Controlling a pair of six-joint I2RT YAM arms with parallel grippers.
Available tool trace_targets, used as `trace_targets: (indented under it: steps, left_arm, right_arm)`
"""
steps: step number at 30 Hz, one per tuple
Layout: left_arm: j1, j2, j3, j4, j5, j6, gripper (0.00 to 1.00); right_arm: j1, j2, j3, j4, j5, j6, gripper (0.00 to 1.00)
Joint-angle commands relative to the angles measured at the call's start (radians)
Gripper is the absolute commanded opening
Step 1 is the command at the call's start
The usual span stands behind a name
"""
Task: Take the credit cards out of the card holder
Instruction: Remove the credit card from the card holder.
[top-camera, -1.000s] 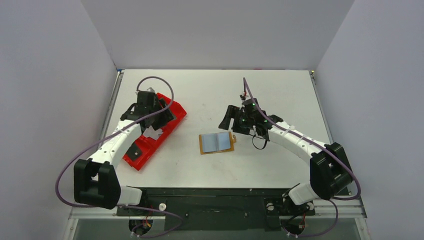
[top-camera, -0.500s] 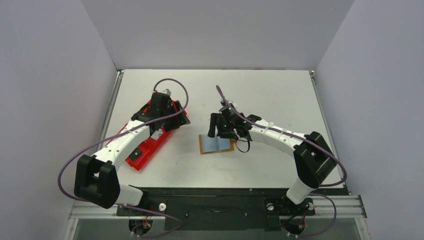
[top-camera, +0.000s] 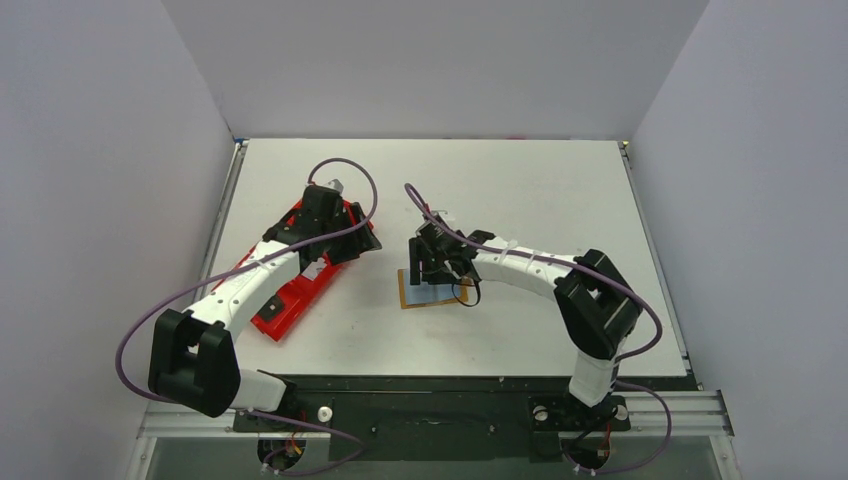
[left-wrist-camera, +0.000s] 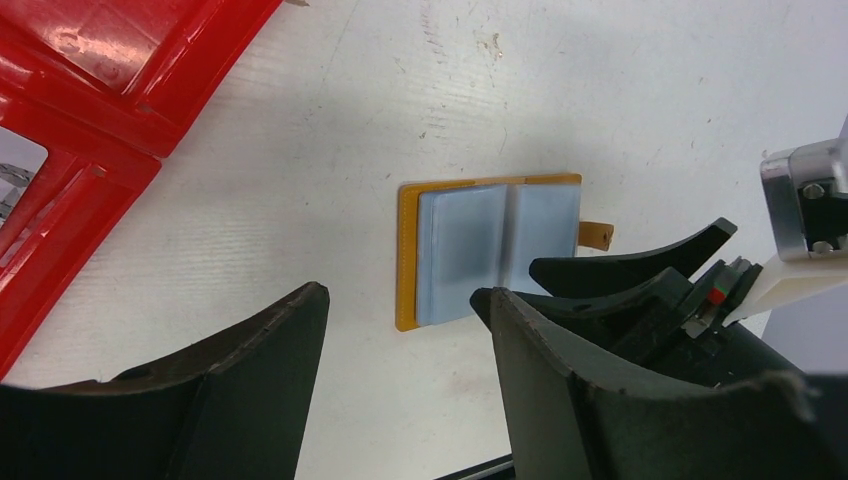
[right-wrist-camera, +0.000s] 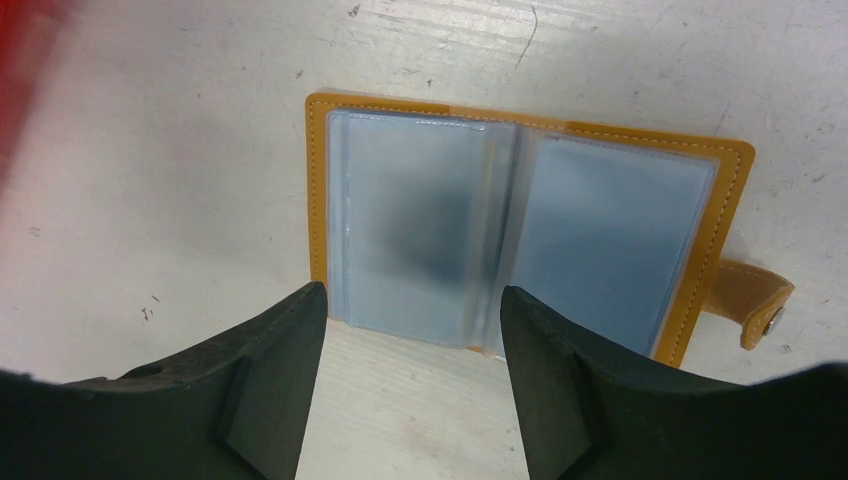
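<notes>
White table (top-camera: 540, 190), open card holder (right-wrist-camera: 317, 200), credit cards (right-wrist-camera: 410, 230) inside

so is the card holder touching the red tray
Apart. The left wrist view shows a stretch of white table between the card holder and the red tray; the top view shows the same gap.

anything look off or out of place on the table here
Nothing looks damaged or spilled. The red tray lies at a slant to the edges of the table. The card holder lies open and flat, credit cards in its sleeves, its snap strap sticking out at one side.
</notes>
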Motion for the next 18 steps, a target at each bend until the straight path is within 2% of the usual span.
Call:
trace_targets:
  steps: [1, 18]
  left_arm:
    - [-0.003, -0.007, 0.009, 0.033, 0.016, 0.018, 0.58]
    - [-0.002, 0.006, 0.018, 0.031, 0.024, 0.023, 0.59]
  right_arm:
    - [0.015, 0.024, 0.047, -0.004, 0.047, -0.016, 0.58]
    - [0.042, 0.098, 0.092, -0.035, 0.075, -0.048, 0.47]
